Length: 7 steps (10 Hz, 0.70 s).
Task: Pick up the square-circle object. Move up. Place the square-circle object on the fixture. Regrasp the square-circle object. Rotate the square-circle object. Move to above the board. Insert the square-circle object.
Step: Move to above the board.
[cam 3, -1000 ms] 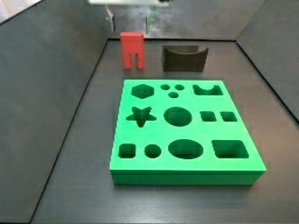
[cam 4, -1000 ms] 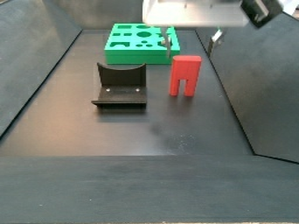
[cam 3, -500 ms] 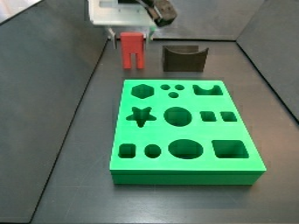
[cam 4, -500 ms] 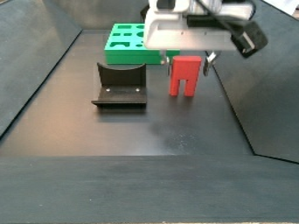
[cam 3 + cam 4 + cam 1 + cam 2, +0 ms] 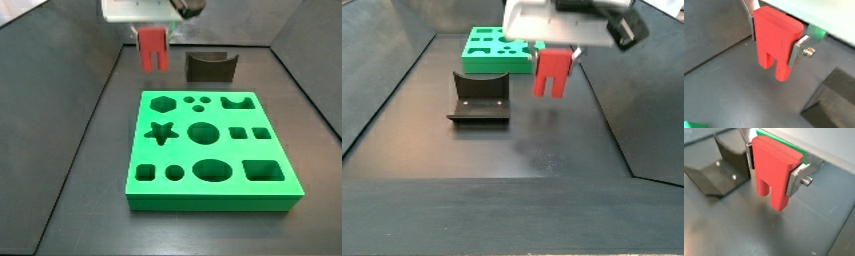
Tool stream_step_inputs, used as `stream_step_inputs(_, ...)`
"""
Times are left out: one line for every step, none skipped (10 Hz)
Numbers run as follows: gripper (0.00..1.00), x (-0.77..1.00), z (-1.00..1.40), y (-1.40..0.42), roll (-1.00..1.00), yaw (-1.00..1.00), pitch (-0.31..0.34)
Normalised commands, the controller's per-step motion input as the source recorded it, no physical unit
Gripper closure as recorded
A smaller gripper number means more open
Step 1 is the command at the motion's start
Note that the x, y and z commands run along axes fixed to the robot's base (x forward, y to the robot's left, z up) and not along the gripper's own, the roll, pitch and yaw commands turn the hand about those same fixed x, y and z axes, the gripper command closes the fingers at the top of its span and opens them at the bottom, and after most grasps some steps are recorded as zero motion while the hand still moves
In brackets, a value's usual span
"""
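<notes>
The red square-circle object hangs upright, legs down, a little above the floor between the fingers of my gripper. The gripper is shut on its upper part. Both wrist views show the silver fingers pressed on the two sides of the object, with the gripper around it. In a side view the object hangs under the gripper. The dark fixture stands beside it on the floor. The green board lies apart.
Dark walls enclose the floor on both sides. The fixture also shows in both wrist views. An edge of the green board shows behind the gripper.
The gripper came down over the standing red object, shut on it and lifted it slightly off the floor.
</notes>
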Motion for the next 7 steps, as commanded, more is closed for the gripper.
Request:
stream_step_inputs(1.0, 0.07, 1.0, -0.14, 0.21, 0.04, -0.038)
stream_step_inputs(1.0, 0.07, 1.0, -0.14, 0.21, 0.05, 0.027)
stream_step_inputs(1.0, 0.06, 1.0, -0.14, 0.2, 0.05, 0.048)
stream_step_inputs(1.0, 0.06, 1.0, -0.13, 0.2, 0.05, 0.065)
stream_step_inputs(1.0, 0.06, 1.0, -0.13, 0.2, 0.05, 0.082)
stream_step_inputs(1.0, 0.06, 1.0, -0.12, 0.18, 0.05, 0.092)
stream_step_inputs(1.0, 0.06, 1.0, -0.12, 0.18, 0.06, 0.097)
